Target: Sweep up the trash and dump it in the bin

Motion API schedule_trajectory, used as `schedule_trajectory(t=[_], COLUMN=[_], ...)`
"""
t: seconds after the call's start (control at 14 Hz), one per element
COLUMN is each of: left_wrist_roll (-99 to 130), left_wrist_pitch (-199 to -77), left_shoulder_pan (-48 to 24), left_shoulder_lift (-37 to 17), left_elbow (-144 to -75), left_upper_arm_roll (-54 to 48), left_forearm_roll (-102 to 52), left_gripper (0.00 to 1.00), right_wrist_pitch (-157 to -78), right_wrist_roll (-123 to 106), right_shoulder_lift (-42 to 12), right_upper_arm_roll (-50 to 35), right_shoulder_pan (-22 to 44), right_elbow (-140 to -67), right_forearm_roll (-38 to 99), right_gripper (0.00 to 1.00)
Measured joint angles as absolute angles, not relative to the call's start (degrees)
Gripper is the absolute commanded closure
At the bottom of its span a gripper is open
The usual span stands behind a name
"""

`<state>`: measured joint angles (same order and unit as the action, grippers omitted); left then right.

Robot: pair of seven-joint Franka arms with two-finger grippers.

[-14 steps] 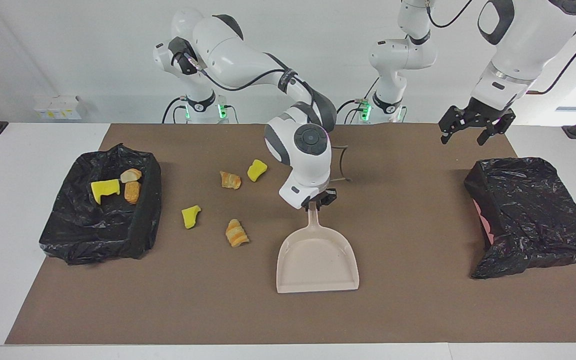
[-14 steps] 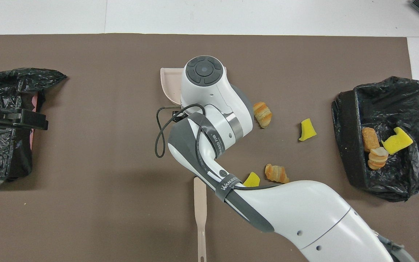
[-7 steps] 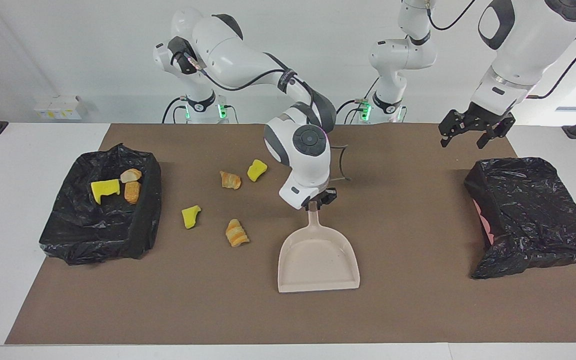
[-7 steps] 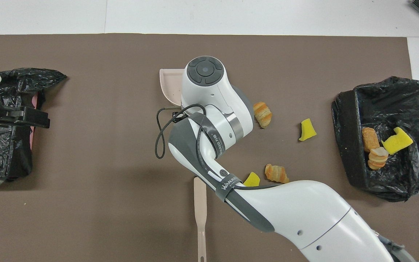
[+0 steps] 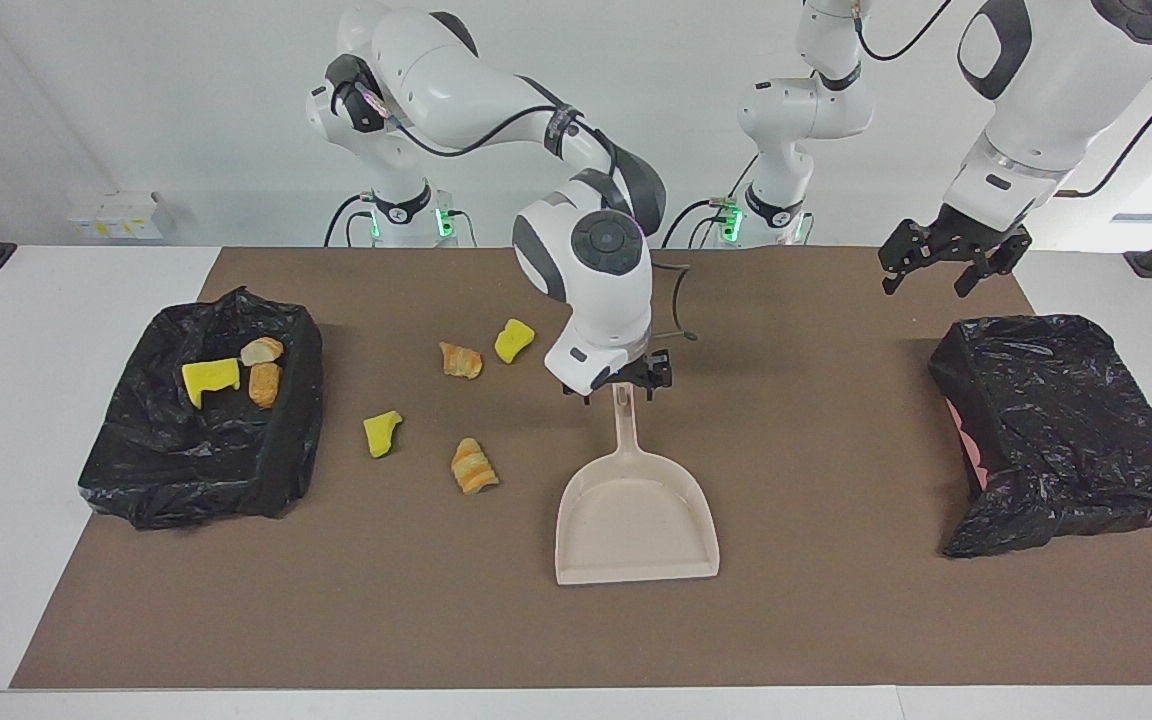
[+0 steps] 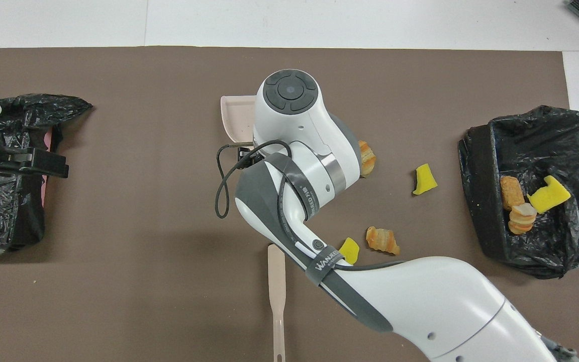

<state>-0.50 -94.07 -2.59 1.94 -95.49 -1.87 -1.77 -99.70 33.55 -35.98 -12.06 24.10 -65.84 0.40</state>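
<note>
Change since earlier: right gripper (image 5: 619, 381) is now sitting higher over the handle tip of the beige plastic dustpan (image 5: 636, 515) than half a second ago, its fingers spread and no longer closed on the handle; the dustpan is lying where it was.
Right gripper: it is hovering just above the end of the dustpan handle, jaws apart on either side of the tip; whether they are touching it cannot be told.
Left gripper (image 5: 946, 262): it is hanging in the air with jaws spread, holding nothing, over the mat edge beside the crumpled black bag-lined bin (image 5: 1056, 430) at the left arm's end of the table; this arm is waiting.
Dustpan: it is lying flat on the brown mat (image 5: 816, 620), its mouth pointing away from the robots.
Loose trash: two bright yellow spongy chunks (image 5: 514, 340) (image 5: 381, 433) and two orange-tan striped bread-like lumps (image 5: 461, 360) (image 5: 473, 467) are lying on the mat between the dustpan and the open black bag-lined bin (image 5: 136, 470) at the right arm's end.
Binned trash: one yellow chunk (image 5: 210, 379) and two bread-like lumps (image 5: 263, 351) (image 5: 264, 384) are resting inside that open bin.
Brush: a beige long-handled brush (image 6: 276, 296) is lying on the mat nearer to the robots than the dustpan.
</note>
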Motion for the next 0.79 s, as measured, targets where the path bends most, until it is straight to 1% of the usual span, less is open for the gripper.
schedule_trajectory(t=[0.21,0.29,0.43,0.57,0.79], left_wrist_roll=[-0.50,-0.47,-0.46,-0.57,-0.59], left_wrist_pitch=[-94.07,-94.07,-94.09,-94.21,-95.40], left_shoulder_pan=[-2.57,-2.57,-2.62,-2.88,-6.41], left_shoulder_lift=[1.94,1.94,1.94,1.94,1.66], left_elbow=[-95.49,-95.49,-95.49,-95.48,-95.47], left_upper_arm_roll=[-1.76,-1.77,-1.97,-2.74,-3.45], left_forearm_roll=[-1.77,-1.77,-1.77,-1.78,-1.86], left_gripper=[0.00,0.00,0.00,0.00,0.00], right_wrist_pitch=[-93.87,-92.15,-91.23,-92.78,-101.22], right_wrist_roll=[33.55,33.55,33.56,33.61,33.65], right_shoulder_lift=[-26.65,-22.70,-15.83,-10.24,-2.29], right_upper_arm_roll=[-12.16,-12.21,-12.36,-12.44,-12.50], right_shoulder_pan=[24.07,24.17,24.68,25.57,27.26], right_elbow=[-71.45,-74.91,-82.98,-92.28,-108.46], right_forearm_roll=[1.91,2.10,2.45,5.29,9.08], right_gripper=[0.00,0.00,0.00,0.00,0.00])
